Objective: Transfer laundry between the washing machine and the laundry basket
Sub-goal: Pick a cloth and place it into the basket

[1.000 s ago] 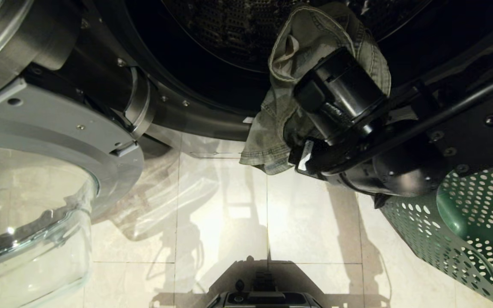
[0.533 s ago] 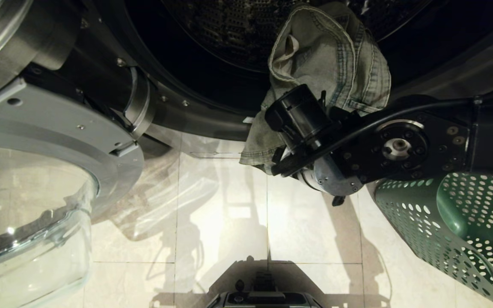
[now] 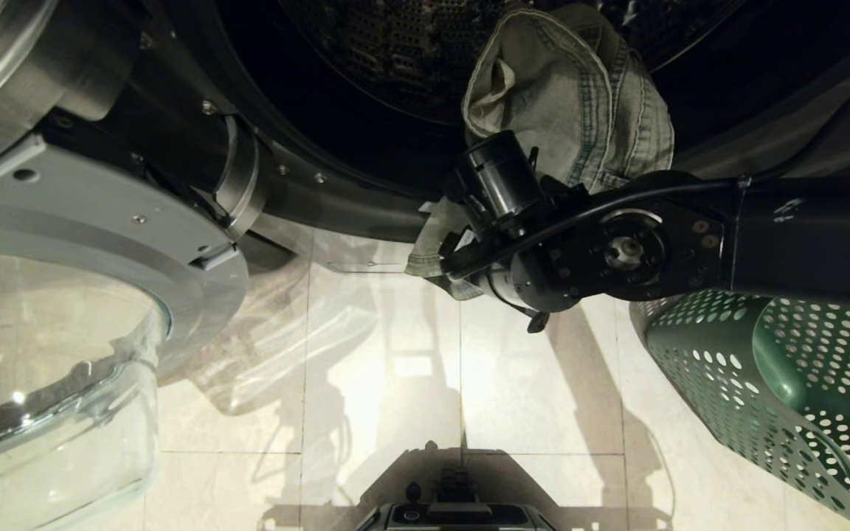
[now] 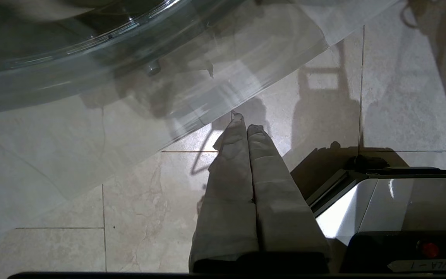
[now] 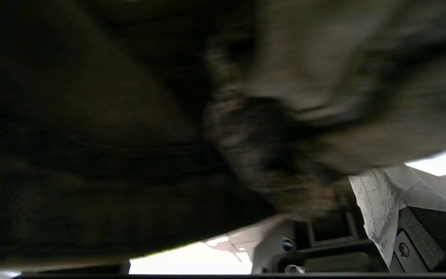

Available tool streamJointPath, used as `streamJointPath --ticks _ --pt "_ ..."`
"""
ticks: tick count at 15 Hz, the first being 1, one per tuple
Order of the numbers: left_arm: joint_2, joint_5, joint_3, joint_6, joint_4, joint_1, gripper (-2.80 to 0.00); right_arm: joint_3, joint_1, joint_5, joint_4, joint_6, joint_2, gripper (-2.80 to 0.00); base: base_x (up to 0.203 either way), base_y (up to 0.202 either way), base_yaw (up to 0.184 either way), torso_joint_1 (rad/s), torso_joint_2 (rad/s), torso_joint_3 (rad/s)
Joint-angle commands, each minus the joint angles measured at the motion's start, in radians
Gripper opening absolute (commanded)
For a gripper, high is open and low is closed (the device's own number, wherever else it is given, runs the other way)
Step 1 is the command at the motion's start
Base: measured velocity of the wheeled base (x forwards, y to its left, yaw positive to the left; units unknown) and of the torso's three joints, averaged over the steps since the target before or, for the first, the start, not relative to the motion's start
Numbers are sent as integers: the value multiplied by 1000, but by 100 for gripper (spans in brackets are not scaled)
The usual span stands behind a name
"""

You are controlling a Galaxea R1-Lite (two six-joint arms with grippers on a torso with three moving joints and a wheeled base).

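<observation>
The laundry, a faded grey-green denim garment, hangs over the lower rim of the washing machine's open drum mouth. My right arm reaches in from the right, and my right gripper sits against the garment's hanging lower fold. In the right wrist view dark blurred cloth fills nearly everything; one white-wrapped finger stands far out to the side, so the jaws are open. The green laundry basket stands low on the right, under the arm. My left gripper is shut and empty above the floor.
The machine's round glass door stands swung open on the left. Pale floor tiles lie between door and basket. The robot's base shows at the near edge, and again in the left wrist view.
My right arm has swung left and down across the drum mouth, its wrist turning. The garment's hanging hem has shifted slightly left. The left arm has not moved.
</observation>
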Motion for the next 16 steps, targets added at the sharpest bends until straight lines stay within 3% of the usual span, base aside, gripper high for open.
streamJointPath --ticks 1,5,9,13,16 --pt "-2 0 0 0 0 1 -280 -3 -10 -3 -18 2 14 0 0 0 0 0 0 0" --pt "-2 0 0 0 0 1 -280 -44 -38 1 -81 0 41 0 0 0 0 0 0 0" --pt "-2 0 0 0 0 1 -280 -62 -70 108 -126 -27 40 0 0 0 0 0 0 0" --pt "-2 0 1 0 0 1 -280 -60 -86 125 -147 -40 39 0 0 0 0 0 0 0" --pt "-2 0 0 0 0 1 -280 -55 -96 191 -144 -49 4 0 0 0 0 0 0 0"
